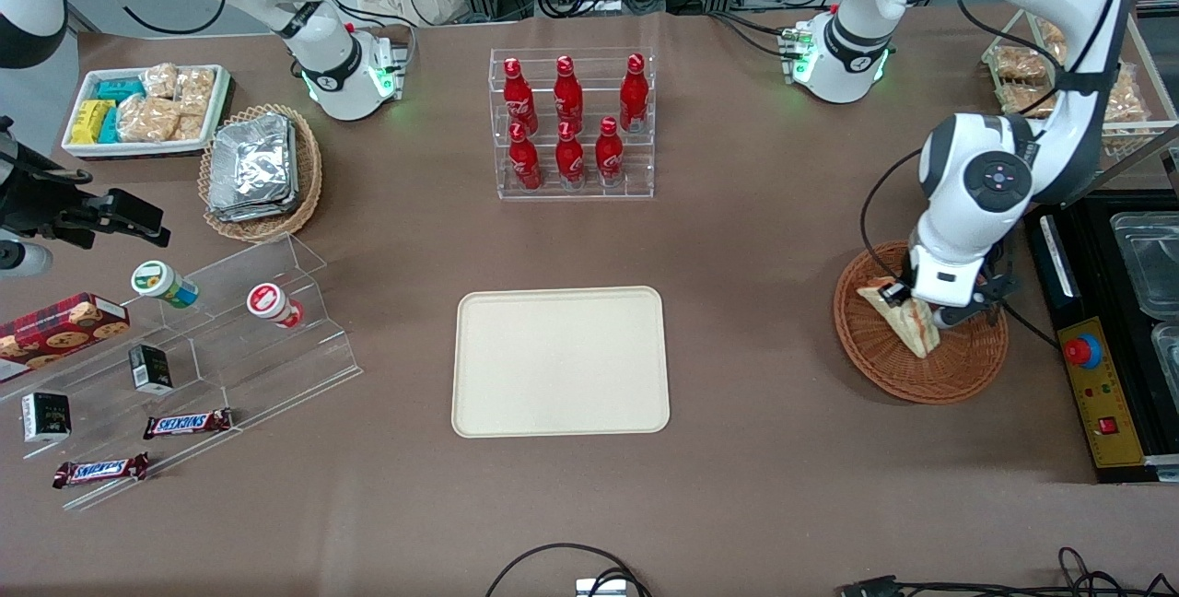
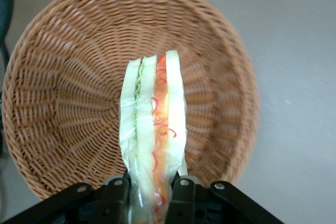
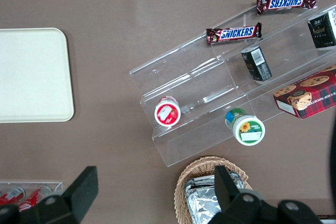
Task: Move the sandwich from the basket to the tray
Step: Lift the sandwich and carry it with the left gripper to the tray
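The sandwich (image 1: 904, 316) is a pale triangular wedge in clear wrap with green and red-orange filling. My left gripper (image 1: 921, 310) is shut on it, over the reddish-brown wicker basket (image 1: 958, 367). In the left wrist view the sandwich (image 2: 155, 124) stands between my black fingers (image 2: 181, 200), which press on its two faces, and it hangs above the basket floor (image 2: 73, 103). The cream tray (image 1: 560, 360) lies flat and bare, toward the parked arm's end from the basket; it also shows in the right wrist view (image 3: 31, 74).
A clear rack of red bottles (image 1: 571, 122) stands farther from the front camera than the tray. A tan basket of foil packs (image 1: 258, 169), a white snack bin (image 1: 143, 109) and a clear stepped shelf (image 1: 184, 348) lie toward the parked arm's end. A black control box (image 1: 1096, 376) sits beside the basket.
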Controlling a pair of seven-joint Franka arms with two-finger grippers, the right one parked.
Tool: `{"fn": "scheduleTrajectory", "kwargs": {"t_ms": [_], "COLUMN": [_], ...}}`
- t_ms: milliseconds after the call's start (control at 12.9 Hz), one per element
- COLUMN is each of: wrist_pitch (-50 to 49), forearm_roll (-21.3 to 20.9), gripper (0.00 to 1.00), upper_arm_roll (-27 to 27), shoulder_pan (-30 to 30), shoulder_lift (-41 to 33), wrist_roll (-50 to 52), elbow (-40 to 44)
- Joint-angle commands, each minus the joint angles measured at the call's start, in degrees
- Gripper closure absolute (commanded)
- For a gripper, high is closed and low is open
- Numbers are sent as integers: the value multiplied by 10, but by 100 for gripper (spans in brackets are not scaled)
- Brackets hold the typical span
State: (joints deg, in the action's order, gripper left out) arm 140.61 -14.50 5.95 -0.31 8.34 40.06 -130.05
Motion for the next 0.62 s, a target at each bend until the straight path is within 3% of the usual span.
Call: {"fn": "scheduleTrajectory", "kwargs": {"t_ms": [0,155,543], "wrist_pitch": [-50,-76,-124], "forearm_roll": [-9,3,25], "gripper": [78,78,77], "upper_arm_roll": [2,28,120], "shoulder_pan": [-21,-22,-22], "shoulder_lift": [-9,-7,25], "wrist_roll": [-76,-130,-134], "elbow": [37,72,164]}}
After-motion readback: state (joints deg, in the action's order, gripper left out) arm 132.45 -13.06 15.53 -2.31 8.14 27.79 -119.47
